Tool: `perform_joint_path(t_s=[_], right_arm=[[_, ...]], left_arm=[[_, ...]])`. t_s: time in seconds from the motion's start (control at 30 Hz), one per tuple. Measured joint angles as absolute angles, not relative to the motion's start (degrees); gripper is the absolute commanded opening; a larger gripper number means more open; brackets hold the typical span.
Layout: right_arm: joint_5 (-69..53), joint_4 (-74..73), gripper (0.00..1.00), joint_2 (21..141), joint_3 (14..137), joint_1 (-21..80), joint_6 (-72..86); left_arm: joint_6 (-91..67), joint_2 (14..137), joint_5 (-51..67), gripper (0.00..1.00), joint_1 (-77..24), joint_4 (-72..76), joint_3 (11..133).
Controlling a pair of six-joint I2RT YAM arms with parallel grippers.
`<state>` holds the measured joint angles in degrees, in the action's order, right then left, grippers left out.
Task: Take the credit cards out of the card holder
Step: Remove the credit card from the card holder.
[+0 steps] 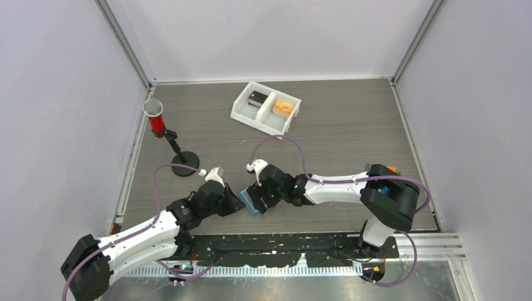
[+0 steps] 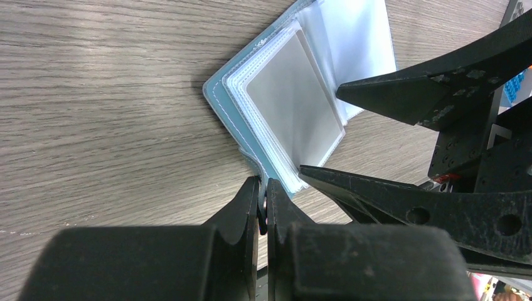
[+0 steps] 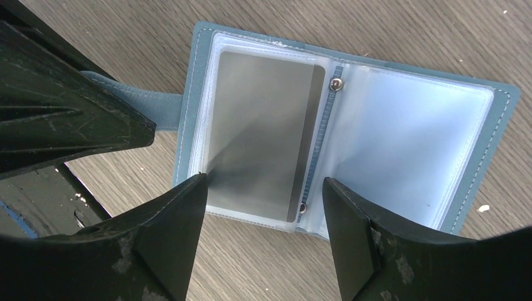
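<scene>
The light-blue card holder [image 3: 505, 100] lies open on the wood table, its pale sleeves facing up. A grey credit card [image 3: 263, 138] sits inside the left-hand sleeve, and the right-hand sleeve looks empty. My right gripper [image 3: 263, 188] hangs open just above the card's near edge, one finger on each side of it. My left gripper [image 2: 263, 191] is shut on the card holder's closing strap [image 3: 145, 100] by the middle of the holder's side edge. In the top view both grippers meet at the holder [image 1: 252, 203], the left [image 1: 237, 202] and the right [image 1: 261, 193].
A white two-compartment tray [image 1: 266, 119] stands at the back, with a black item and an orange item in it. A red cup on a black stand [image 1: 155, 116] is at the left, its round base [image 1: 185, 167] near my left arm.
</scene>
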<state>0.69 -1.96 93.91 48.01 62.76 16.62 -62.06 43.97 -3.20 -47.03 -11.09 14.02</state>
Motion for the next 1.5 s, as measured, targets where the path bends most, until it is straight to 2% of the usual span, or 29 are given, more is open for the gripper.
perform_joint_path(t_s=[0.6, 0.8, 0.97, 1.5], right_arm=[[0.36, -4.4, 0.75, 94.28, 50.15, 63.46, 18.39], [2.44, -5.61, 0.73, 95.42, 51.48, 64.18, 18.79], [4.32, -6.0, 0.67, 95.77, 51.55, 64.29, 19.14], [9.58, -6.44, 0.65, 95.24, 51.55, 64.84, 20.27]], left_arm=[[-61.23, 43.94, -3.42, 0.0, -47.05, -11.42, 14.02], [-61.23, 43.88, -3.42, 0.0, -47.03, -11.42, 14.02], [-61.14, 43.88, -3.42, 0.0, -47.05, -11.42, 14.02], [-61.08, 42.48, -4.05, 0.0, -47.03, -11.7, 14.02]])
